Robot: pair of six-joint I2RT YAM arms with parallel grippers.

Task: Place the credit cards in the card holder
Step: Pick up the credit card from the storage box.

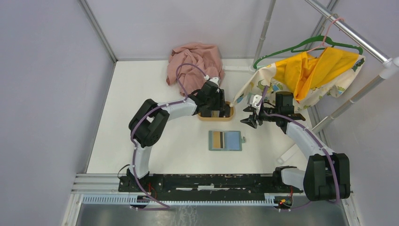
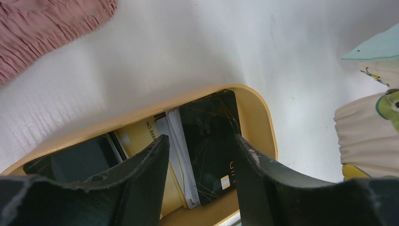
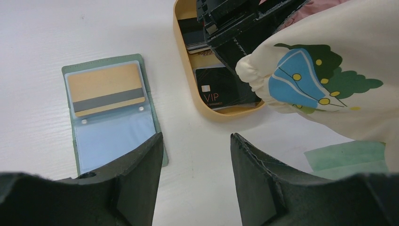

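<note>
The card holder (image 1: 233,140) (image 3: 117,141) lies open on the white table, with a gold-tan striped credit card (image 1: 217,139) (image 3: 106,89) in its left pocket. More credit cards lie in an oval tan tray (image 1: 214,117) (image 2: 263,122) (image 3: 230,114): a black VIP card (image 2: 209,141) (image 3: 221,89), white cards (image 2: 176,150), a gold one (image 2: 141,132) and a dark one (image 2: 70,157). My left gripper (image 1: 216,106) (image 2: 200,139) reaches down into the tray, open, its fingers on either side of the black card. My right gripper (image 1: 249,120) (image 3: 196,136) hangs open over bare table to the right of the tray.
A crumpled pink cloth (image 1: 195,61) (image 2: 47,23) lies behind the tray. A printed cream and yellow garment (image 1: 306,75) (image 3: 320,70) hangs from a green hanger (image 1: 301,47) on a rail at the right, drooping close to the tray's right end.
</note>
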